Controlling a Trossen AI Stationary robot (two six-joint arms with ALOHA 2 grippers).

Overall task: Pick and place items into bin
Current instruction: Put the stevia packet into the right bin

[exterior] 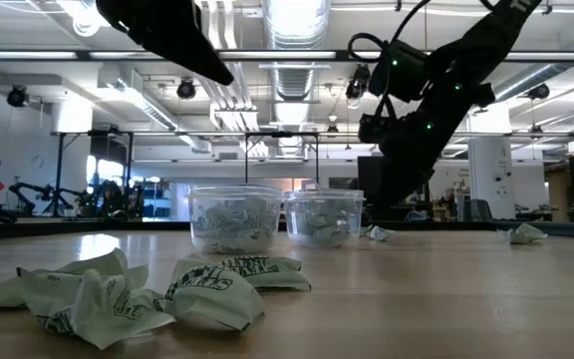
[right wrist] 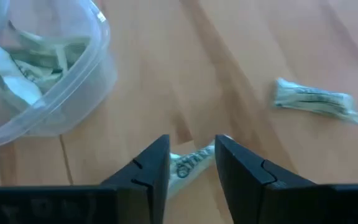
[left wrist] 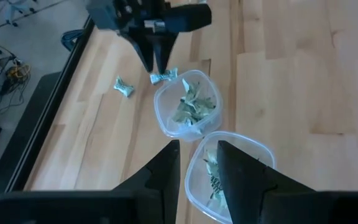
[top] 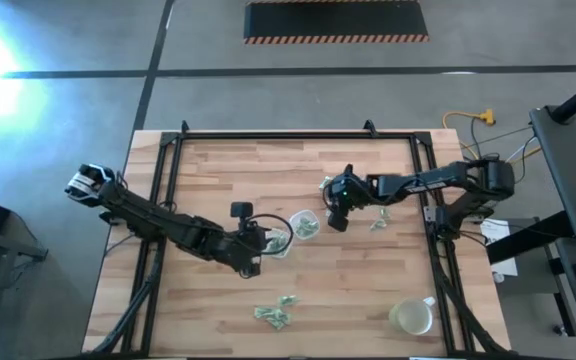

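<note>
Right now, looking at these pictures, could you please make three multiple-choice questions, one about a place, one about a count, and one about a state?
1. Where is the mug?
A. near the table's front right corner
B. between the tubs
C. under the left gripper

2. How many clear tubs stand on the table?
A. one
B. two
C. four

3. How is the right gripper?
A. open, with a wrapper between its fingers
B. shut on a tub
C. out of view

Answers: 1 A, the high view shows it there. 2 B, the near tub and the far tub show in the left wrist view. 3 A, the right wrist view shows the gap.
</note>
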